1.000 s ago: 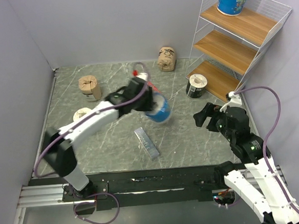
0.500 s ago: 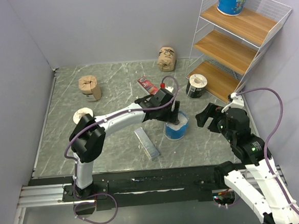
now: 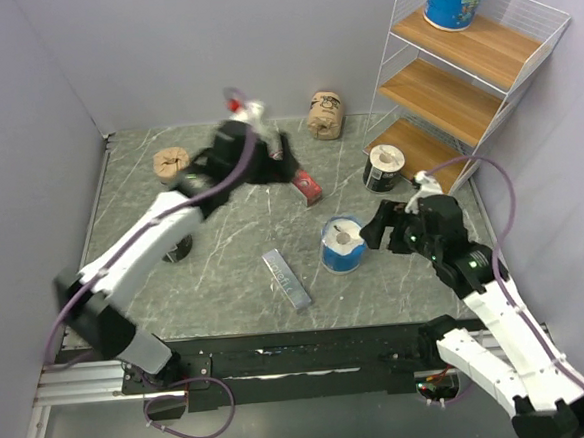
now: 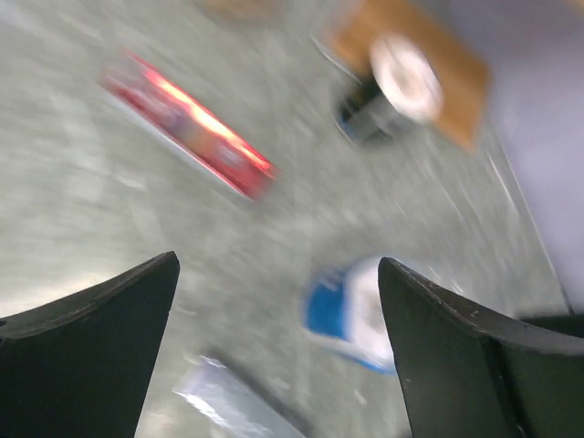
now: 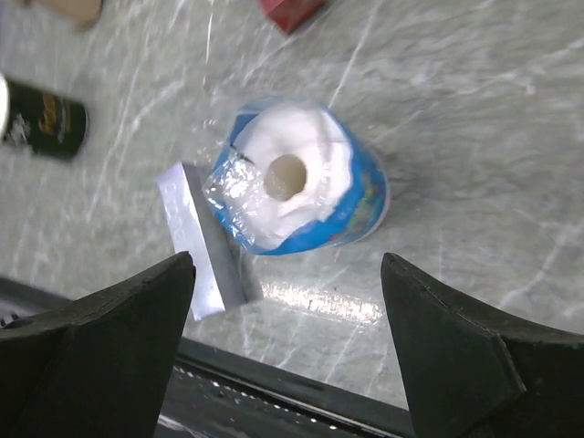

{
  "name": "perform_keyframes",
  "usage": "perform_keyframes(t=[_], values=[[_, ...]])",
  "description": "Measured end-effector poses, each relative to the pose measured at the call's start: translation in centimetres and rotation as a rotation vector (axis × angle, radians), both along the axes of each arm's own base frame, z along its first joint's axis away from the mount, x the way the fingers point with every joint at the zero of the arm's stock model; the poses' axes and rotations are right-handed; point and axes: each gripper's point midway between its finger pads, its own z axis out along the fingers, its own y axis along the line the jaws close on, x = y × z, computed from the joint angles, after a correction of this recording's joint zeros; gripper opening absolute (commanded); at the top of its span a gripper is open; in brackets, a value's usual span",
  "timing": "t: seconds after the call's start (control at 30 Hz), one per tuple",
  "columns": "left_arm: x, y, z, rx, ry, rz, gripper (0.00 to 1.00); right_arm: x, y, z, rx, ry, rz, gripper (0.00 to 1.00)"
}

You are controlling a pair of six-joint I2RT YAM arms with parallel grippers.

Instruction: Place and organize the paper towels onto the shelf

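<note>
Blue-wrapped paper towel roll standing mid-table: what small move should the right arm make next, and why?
Probably advance the right gripper until its open fingers straddle the blue-wrapped paper towel roll. The roll stands upright just ahead of those fingers, and the left gripper is open, well away from it.

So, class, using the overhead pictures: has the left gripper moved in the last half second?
Yes. The left gripper has pulled back from the blue roll, up and left in the overhead view, farther from the fixed grey bar.
</note>
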Motion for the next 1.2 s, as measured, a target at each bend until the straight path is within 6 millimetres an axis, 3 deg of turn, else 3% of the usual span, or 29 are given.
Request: perform_keyframes(t=[0.07, 0.17, 0.27, 0.43, 0.53, 0.87, 1.2], values=[[1.2, 4.7, 2.9, -0.003, -0.088, 0.11, 0.96, 0.2, 1.0, -0.5, -0.027, 0.004, 0.062, 0.88], [1.1, 10.0, 4.7, 0.031, -0.183, 0.241, 0.97, 0.5, 2.3, -1.3, -0.08, 0.006, 0.144, 0.86], [-0.1, 13.4, 3.2, 0.096, -0.234, 0.341, 0.96, 0.8, 3.7, -1.5, -0.124, 0.001, 0.214, 0.84], [-1.4, 17.3, -2.8, 0.244, -0.208, 0.45, 0.97, 1.5, 7.1, -2.5, -0.216, -0.004, 0.36, 0.83], [-1.3, 18.4, -2.9, 0.272, -0.22, 0.505, 0.96, 1.8, 8.2, -3.1, -0.266, -0.008, 0.417, 0.82], [-1.6, 20.1, 0.8, 0.209, -0.317, 0.6, 0.97, 2.8, 9.6, -6.1, -0.414, 0.02, 0.522, 0.79], [-1.1, 19.9, -0.3, 0.239, -0.296, 0.603, 0.96, 3.2, 9.7, -9.5, -0.521, 0.097, 0.529, 0.74]])
